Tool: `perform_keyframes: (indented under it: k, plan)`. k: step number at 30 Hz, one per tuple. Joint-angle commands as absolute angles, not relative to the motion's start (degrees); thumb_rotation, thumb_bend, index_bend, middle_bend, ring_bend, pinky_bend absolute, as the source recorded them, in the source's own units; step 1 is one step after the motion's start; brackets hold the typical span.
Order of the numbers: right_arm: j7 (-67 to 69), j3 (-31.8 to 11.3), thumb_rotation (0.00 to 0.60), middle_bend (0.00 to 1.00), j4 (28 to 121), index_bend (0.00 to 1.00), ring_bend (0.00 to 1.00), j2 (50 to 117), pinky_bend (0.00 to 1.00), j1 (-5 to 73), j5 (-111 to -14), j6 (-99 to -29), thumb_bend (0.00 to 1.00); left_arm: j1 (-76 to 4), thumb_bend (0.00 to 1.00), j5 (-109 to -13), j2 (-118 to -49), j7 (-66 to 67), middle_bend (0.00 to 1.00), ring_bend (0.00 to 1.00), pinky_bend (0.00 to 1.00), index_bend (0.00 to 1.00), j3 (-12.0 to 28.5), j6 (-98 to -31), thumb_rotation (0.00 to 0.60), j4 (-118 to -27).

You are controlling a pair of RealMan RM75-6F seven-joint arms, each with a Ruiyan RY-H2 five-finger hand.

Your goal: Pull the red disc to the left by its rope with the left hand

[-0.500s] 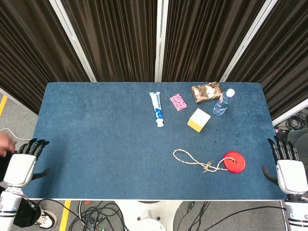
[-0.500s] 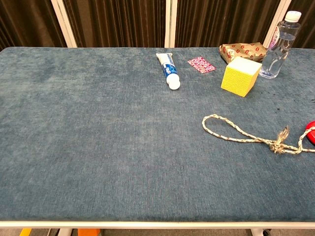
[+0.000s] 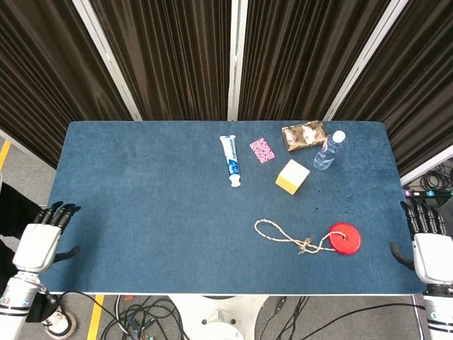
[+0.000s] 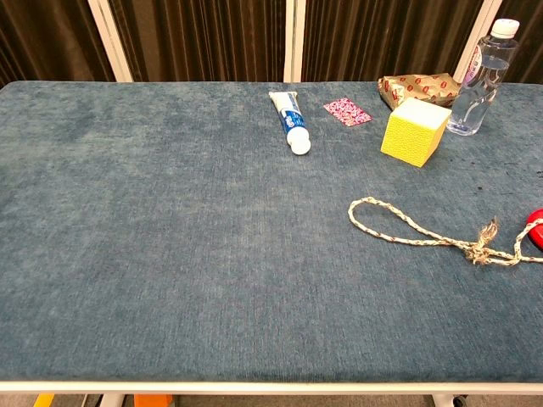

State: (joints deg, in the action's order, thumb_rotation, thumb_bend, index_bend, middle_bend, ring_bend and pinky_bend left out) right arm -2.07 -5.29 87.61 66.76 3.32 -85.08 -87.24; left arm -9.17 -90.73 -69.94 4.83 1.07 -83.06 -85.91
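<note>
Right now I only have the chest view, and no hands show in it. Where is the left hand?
Observer: The left hand hangs off the table's left edge near the front corner, holding nothing, fingers apart.
Operator: And the right hand?
Observer: The right hand is off the right edge, also holding nothing.
Operator: My view cuts off the disc. Is it whole on the table?
Observer: Yes, the disc lies flat near the front right, with the rope running left from it to a loop.
</note>
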Motion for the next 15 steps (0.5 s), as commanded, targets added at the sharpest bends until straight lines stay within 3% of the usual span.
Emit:
perform_keyframes:
  k: [1,15]
  plan:
    - [-1.5,-5.1,0.600,0.00,87.1,0.00,0.00,66.6,0.00,3.2,-85.1,-87.1,0.18,-11.7,0.04,-93.2,-70.5,4.4,0.17,0.11,0.24,0.17,0.8,-80.7,0.600,-86.8]
    - [3.6,-6.1,0.600,0.00,85.4,0.00,0.00,65.0,0.00,1.9,-83.1,-88.1,0.18,-33.8,0.06,-99.3,-81.3,-1.0,0.17,0.11,0.24,0.17,6.2,-61.0,0.600,-84.1]
